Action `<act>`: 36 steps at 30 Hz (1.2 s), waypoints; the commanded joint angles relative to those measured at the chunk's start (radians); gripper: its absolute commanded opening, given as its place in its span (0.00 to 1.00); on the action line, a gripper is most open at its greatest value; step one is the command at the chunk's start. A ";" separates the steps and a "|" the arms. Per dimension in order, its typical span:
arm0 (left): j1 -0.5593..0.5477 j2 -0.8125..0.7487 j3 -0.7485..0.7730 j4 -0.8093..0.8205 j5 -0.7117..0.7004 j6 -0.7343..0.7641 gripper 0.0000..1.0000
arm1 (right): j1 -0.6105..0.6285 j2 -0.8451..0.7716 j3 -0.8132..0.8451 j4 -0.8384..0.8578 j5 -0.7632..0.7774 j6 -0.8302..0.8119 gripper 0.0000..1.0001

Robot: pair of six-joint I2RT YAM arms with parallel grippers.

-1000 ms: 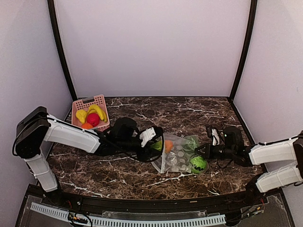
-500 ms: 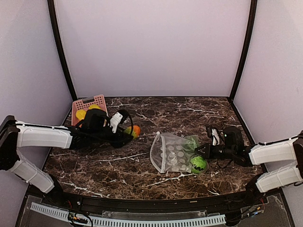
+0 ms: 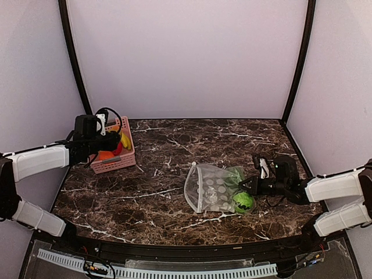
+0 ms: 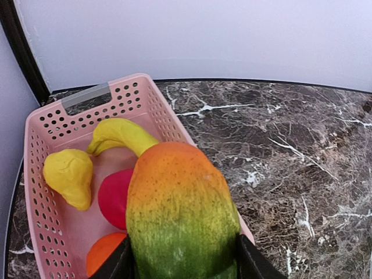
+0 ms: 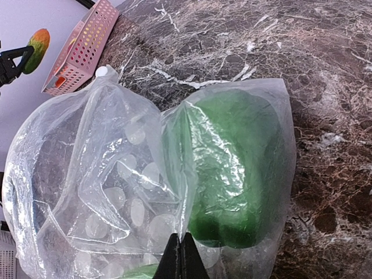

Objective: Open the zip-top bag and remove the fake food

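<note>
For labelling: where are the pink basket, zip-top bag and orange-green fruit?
pink basket [image 4: 127, 100], left wrist view, far wall
zip-top bag [image 3: 209, 189], top external view, dotted middle
orange-green fruit [image 4: 180, 209], left wrist view, middle

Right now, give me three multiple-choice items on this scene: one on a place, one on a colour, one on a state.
1. Where is the orange-green fruit?
A lying on the marble
B held over the pink basket
C beside the right arm

2. What colour is the fake food inside the zip-top bag?
A green
B yellow
C red

3. The right gripper is:
A open
B shut on a banana
C shut on the bag's plastic

Answers:
1 B: the left gripper holds it above the basket.
2 A: only green shows through the plastic.
3 C: its fingertips meet with the plastic pinched between them.
</note>
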 commanded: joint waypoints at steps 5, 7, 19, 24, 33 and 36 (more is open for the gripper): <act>0.081 0.100 0.035 0.007 0.049 -0.051 0.32 | -0.006 0.038 0.014 0.031 -0.013 -0.003 0.00; 0.082 0.131 0.036 0.043 0.077 -0.053 0.33 | -0.006 0.044 0.016 0.035 -0.016 -0.003 0.00; 0.078 0.218 0.060 0.079 0.172 -0.059 0.71 | -0.006 0.050 0.024 0.035 -0.027 -0.007 0.00; 0.053 0.183 0.052 0.078 0.149 -0.030 0.87 | -0.006 0.039 0.025 0.031 -0.030 -0.006 0.00; -0.128 0.075 -0.014 0.159 0.196 0.096 0.82 | -0.007 -0.020 0.024 -0.004 -0.034 -0.011 0.17; -0.166 0.057 -0.065 0.231 0.328 0.095 0.76 | -0.007 -0.057 0.026 -0.043 -0.014 -0.020 0.32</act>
